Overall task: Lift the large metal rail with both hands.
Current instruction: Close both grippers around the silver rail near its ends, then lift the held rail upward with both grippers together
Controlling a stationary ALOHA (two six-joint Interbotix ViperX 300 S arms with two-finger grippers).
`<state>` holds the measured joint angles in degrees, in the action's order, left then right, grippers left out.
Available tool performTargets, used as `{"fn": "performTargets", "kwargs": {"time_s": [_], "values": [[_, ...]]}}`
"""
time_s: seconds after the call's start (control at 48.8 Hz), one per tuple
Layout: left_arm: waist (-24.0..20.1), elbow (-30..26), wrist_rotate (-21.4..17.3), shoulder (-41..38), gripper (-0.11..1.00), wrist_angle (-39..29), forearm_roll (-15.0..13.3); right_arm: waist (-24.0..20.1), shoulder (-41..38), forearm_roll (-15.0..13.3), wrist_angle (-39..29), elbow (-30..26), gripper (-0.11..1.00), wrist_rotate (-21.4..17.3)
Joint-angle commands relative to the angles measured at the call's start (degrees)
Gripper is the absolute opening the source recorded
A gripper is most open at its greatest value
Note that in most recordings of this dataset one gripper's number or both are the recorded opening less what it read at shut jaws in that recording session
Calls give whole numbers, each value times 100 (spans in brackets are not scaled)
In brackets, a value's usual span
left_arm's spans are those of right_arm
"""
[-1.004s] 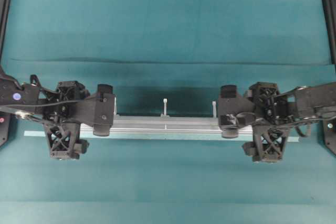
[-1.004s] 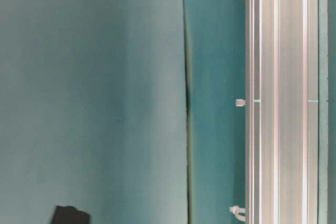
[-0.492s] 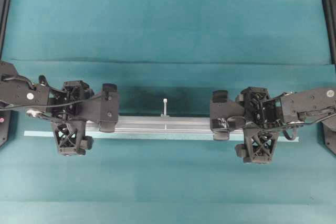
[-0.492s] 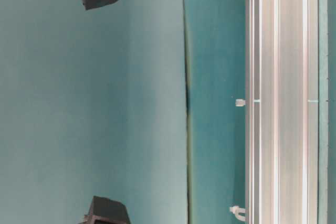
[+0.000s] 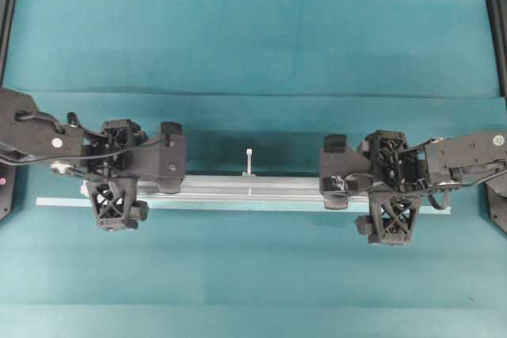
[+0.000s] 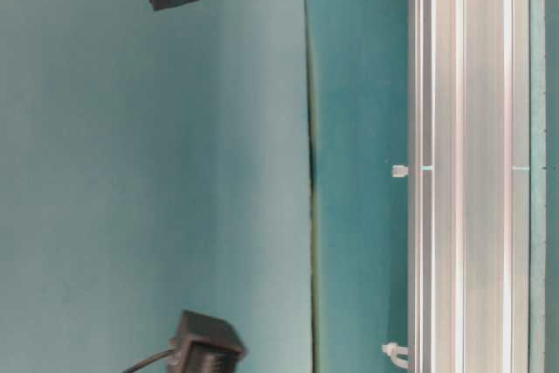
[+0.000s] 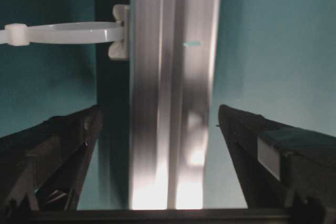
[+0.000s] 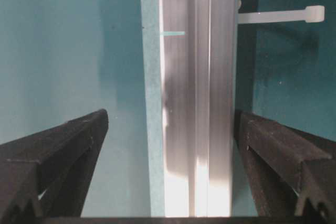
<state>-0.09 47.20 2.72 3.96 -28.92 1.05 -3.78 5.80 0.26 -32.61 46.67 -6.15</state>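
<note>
The large metal rail (image 5: 249, 186) lies lengthwise across the teal table, with a white peg (image 5: 249, 157) standing at its middle. My left gripper (image 5: 170, 160) is open over its left part. In the left wrist view the rail (image 7: 173, 103) runs between the fingers of the left gripper (image 7: 160, 111), with a gap on each side. My right gripper (image 5: 333, 172) is open over the right part. In the right wrist view the rail (image 8: 197, 77) sits between the fingers of the right gripper (image 8: 170, 116), closer to the right finger (image 8: 273, 145). Neither is shut on the rail.
A thin pale-teal strip (image 5: 55, 201) lies along the rail's near side and sticks out past both ends. A fold (image 5: 253, 94) crosses the cloth behind the rail. Black frame posts (image 5: 497, 21) stand at the table's side edges.
Both grippers have come down toward the rail and shifted a little inward along it. Their jaws stay wide. The rail has not moved.
</note>
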Motion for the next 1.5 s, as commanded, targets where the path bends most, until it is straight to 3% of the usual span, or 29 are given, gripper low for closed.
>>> {"fn": "performTargets", "kwargs": {"time_s": [0.0,0.287,0.389,0.471,0.594,0.635,1.475], "values": [[9,-26,18,-26,98,62,18,26,-62,-9,105,26,96,-44],[9,-18,70,-132,97,299,18,53,-220,-9,229,53,96,-44],[9,-9,70,-132,91,316,18,79,-264,-9,220,44,93,-62],[9,-9,70,-132,77,334,18,114,-272,-9,185,35,80,-62],[18,-18,44,-123,43,352,18,158,-272,9,149,26,49,-62],[18,-26,35,-123,36,352,18,158,-272,9,158,26,40,-53],[35,-202,211,97,36,290,18,158,-88,26,-79,-105,39,-44]]}}
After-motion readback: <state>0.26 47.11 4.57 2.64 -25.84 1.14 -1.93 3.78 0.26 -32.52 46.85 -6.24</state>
